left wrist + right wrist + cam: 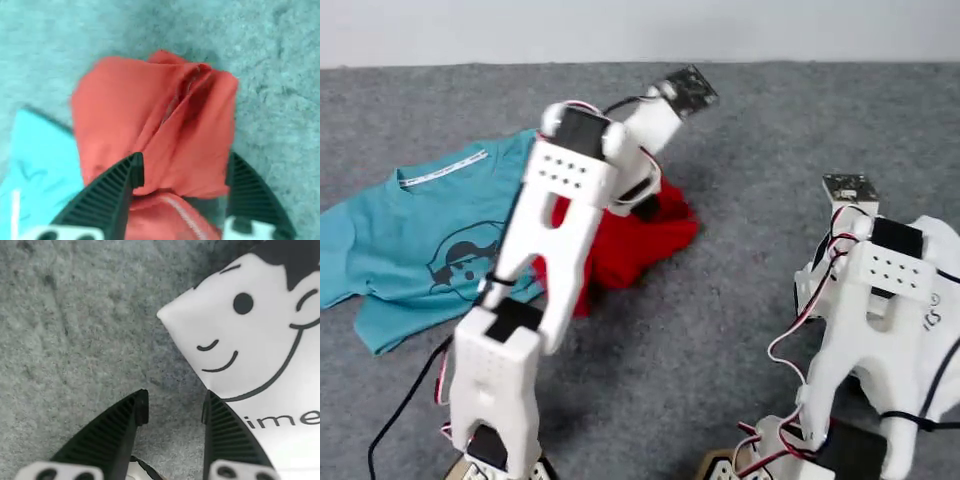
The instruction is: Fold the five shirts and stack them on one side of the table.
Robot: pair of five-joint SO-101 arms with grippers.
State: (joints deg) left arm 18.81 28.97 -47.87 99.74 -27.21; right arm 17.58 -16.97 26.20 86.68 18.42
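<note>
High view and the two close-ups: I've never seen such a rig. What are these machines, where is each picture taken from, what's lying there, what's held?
These are robot arms, a left arm and a right arm, at a grey table. The high view looks down from a fixed camera; each close-up comes from a camera on one arm's wrist. The left gripper is open astride a red shirt, beside a teal shirt. The right gripper is open and empty beside a white shirt.

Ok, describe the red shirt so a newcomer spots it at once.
On the grey table, find the spread-out teal shirt. Right beside it, under the left claw, lies the red shirt: the only red one, crumpled in a heap, not spread flat.
</note>
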